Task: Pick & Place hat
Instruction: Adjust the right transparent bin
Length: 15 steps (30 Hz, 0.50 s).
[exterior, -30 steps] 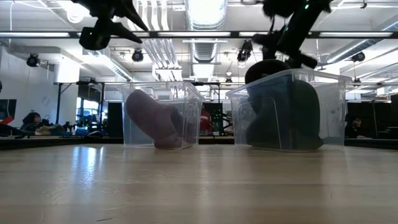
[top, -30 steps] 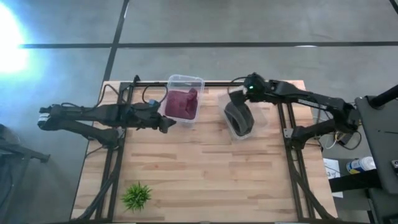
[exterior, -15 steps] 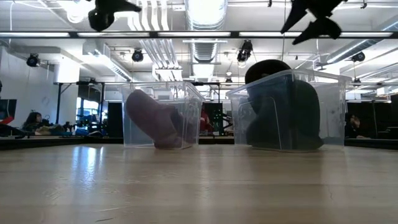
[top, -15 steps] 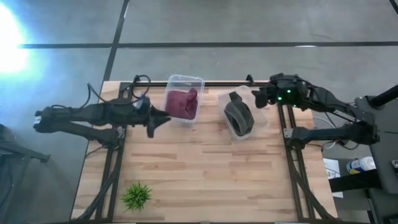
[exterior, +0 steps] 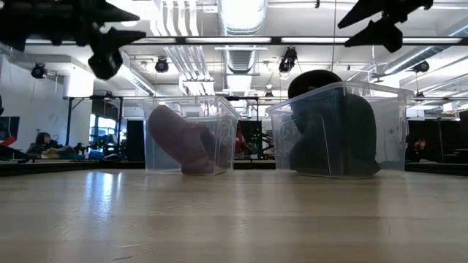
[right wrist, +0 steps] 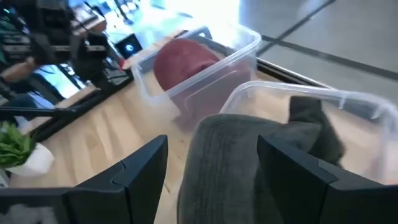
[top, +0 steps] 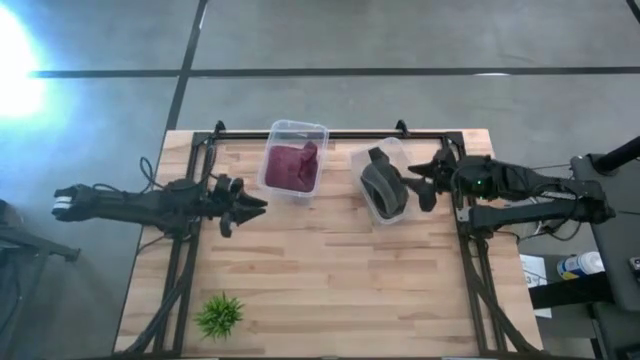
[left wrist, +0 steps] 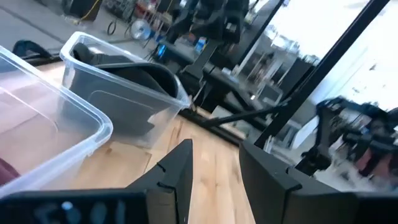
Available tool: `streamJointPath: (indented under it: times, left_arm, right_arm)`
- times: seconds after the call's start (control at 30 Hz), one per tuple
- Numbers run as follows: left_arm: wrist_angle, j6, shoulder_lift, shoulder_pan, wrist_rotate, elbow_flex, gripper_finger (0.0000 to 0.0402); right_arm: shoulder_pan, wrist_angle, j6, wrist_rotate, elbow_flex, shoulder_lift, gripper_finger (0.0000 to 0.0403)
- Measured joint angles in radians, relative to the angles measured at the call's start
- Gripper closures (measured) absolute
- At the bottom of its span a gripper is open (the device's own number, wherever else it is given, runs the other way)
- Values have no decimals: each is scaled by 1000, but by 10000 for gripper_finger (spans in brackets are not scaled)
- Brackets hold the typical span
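Note:
A maroon hat [top: 293, 165] lies in a clear bin [top: 300, 128] at the table's far middle, leaning against the bin wall [exterior: 179, 139]. A dark grey hat [top: 385, 188] stands in a second clear bin [top: 423, 190] to its right, its top poking above the rim [exterior: 314, 77]. My left gripper [top: 250, 207] hovers open to the left of and nearer than the maroon bin, high over the table [exterior: 110, 36]. My right gripper [top: 420, 185] hangs open at the grey hat's bin, on its right side and well above it [exterior: 373, 22]. Its fingers point toward the grey hat [right wrist: 249, 149].
A small green plant [top: 220, 315] stands near the table's near left corner. Black frame rails [top: 185, 260] run along the left and right sides and the far edge. Bare wood [top: 330, 290] spreads across the near half of the table.
My right gripper has risen from the far end of the grey hat's bin, swung toward the table's right edge, then come nearer, turning to face left. My left gripper has drawn back from the maroon bin toward the left and near side and stayed at about the same height. Both hats stayed put.

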Motion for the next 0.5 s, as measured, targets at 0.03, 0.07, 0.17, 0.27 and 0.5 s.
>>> streamJointPath:
  times: [0.03,0.07,0.17,0.27,0.5]
  left_arm:
    - [35,-4,-17,0,0,-33,278]
    - [54,-15,-32,0,1,-61,278]
    - [61,-50,-74,0,3,-124,278]
    - [55,-74,-104,0,3,-171,278]
    - [54,-112,-146,1,-14,-256,278]
  right_arm:
    - [10,35,5,0,-32,-12,156]
    - [20,67,14,1,-62,-24,156]
    - [37,144,44,-5,-141,-54,156]
    - [46,185,64,-27,-198,-77,156]
    - [46,392,71,-62,-317,-153,156]
